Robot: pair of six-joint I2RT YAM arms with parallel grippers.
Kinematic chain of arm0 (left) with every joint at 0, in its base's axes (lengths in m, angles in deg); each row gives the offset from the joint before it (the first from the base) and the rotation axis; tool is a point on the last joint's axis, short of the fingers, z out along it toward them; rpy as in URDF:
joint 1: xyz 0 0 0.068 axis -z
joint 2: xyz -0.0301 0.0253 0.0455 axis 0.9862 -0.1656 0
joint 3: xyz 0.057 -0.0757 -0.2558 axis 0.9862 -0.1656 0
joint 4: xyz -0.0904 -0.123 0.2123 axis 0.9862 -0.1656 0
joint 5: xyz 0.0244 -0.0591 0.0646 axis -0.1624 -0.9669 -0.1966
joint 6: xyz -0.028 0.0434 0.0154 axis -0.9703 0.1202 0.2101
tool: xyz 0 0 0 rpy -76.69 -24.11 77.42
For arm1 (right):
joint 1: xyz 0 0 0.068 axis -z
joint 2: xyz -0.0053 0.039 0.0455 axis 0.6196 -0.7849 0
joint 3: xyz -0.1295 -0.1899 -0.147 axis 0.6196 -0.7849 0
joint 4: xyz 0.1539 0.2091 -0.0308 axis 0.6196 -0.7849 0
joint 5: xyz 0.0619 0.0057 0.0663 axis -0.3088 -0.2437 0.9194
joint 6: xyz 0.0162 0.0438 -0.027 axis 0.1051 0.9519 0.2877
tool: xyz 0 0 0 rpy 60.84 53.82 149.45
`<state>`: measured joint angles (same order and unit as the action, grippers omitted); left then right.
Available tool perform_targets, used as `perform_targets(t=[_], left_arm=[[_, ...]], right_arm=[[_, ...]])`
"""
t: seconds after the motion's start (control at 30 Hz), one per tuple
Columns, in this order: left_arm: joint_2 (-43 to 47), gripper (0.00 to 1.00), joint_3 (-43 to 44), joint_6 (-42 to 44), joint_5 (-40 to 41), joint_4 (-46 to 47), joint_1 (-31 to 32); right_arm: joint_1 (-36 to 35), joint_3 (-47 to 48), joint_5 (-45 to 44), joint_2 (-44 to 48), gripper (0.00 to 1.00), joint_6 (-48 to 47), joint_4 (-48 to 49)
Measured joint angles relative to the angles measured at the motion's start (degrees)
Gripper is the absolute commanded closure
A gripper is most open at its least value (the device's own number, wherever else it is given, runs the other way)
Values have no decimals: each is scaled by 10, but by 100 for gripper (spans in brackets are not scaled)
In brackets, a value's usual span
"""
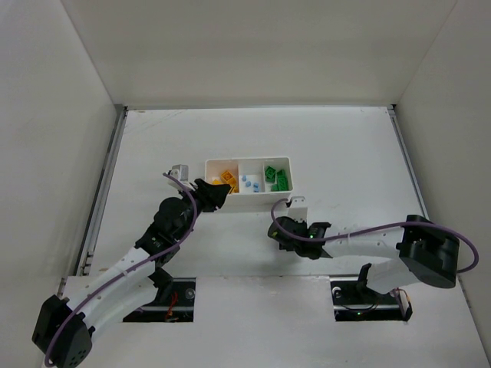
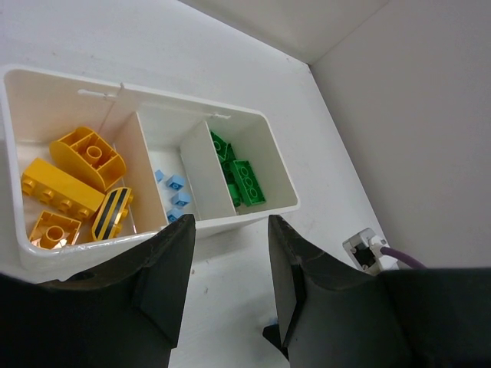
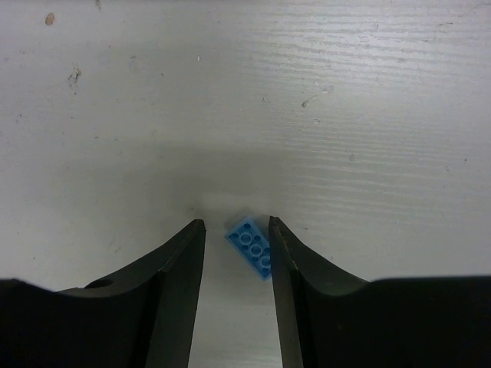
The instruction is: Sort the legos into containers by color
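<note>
The legos are almost all sorted in the tray [image 1: 247, 205]. Seen from the top view, the yellow legos [image 2: 73, 180] are in the left compartment, the small blue legos [image 2: 175, 195] in the middle one and the green legos [image 2: 242, 180] in the right one.

One blue lego [image 3: 252, 245] lies loose on the worktop [image 3: 230, 92], just in front of the tray. The right claw [image 3: 235, 224] is lowered over it with the fingers [image 3: 176, 291] spread, so that the lego is between them but not gripped. It lies slanted, close against the finger on the right of the wrist view and apart from the other finger. In the top view it is hidden under the claw. The left claw [image 2: 230, 222] is held open and empty at the front wall of the tray, near the yellow compartment.

The step in hand is judged to be the pick-up of this blue lego. No other loose lego is made out in the top view, so the task is judged to be near its end.

For the next move, the fingers must be closed on the lego. Because it is slanted and off the middle, it may be turned or pushed out, so a small shift of the claw toward it may be needed first. After that the lego must be lifted and carried over the front wall to the middle compartment, and released there, not in the green one beside it.
</note>
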<state>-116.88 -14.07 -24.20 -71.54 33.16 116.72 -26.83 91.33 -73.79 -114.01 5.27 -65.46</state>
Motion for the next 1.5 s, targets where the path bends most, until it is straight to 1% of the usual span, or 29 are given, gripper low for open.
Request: perform_targets(t=[0.13, 0.23, 0.43, 0.53, 0.6, 0.63, 0.77, 0.87, 1.0, 1.1, 1.17, 1.27, 1.4, 1.47, 1.5], left_arm=[[1, 60, 0, 0, 0, 0, 0], [2, 60, 0, 0, 0, 0, -2], [7, 60, 0, 0, 0, 0, -4], [8, 60, 0, 0, 0, 0, -4], [9, 60, 0, 0, 1, 0, -4], [9, 60, 0, 0, 1, 0, -4], [9, 60, -1, 0, 2, 0, -3], [9, 61, -1, 2, 4, 0, -4], [23, 61, -8, 4, 7, -3, -11], [48, 60, -10, 6, 18, -16, -22], [66, 59, -10, 8, 28, -23, -31], [90, 52, -13, 9, 46, -36, -49], [100, 43, -17, 9, 65, -54, -78], [100, 35, -19, 8, 69, -63, -93], [99, 28, -20, 8, 71, -67, -100]], right_arm=[[-7, 0, 9, 6, 55, 2, -10], [-16, 0, 18, 11, 60, 8, -24], [-24, 5, 20, 10, 72, 20, -49], [-24, 11, 17, 3, 85, 24, -55], [-24, 15, 14, 0, 89, 26, -57], [-24, 16, 14, 0, 90, 26, -59], [-25, 19, 12, 13, 91, 24, -74], [-24, 35, 12, 56, 91, 9, -96], [-6, 102, 12, 96, 90, -48, -79], [32, 157, 14, 87, 90, -101, -38], [62, 190, 18, 64, 90, -135, 1], [104, 238, 36, 4, 89, -176, 63], [137, 294, 58, -97, 87, -212, 116], [145, 313, 66, -138, 84, -223, 132], [148, 321, 70, -157, 82, -227, 136]])
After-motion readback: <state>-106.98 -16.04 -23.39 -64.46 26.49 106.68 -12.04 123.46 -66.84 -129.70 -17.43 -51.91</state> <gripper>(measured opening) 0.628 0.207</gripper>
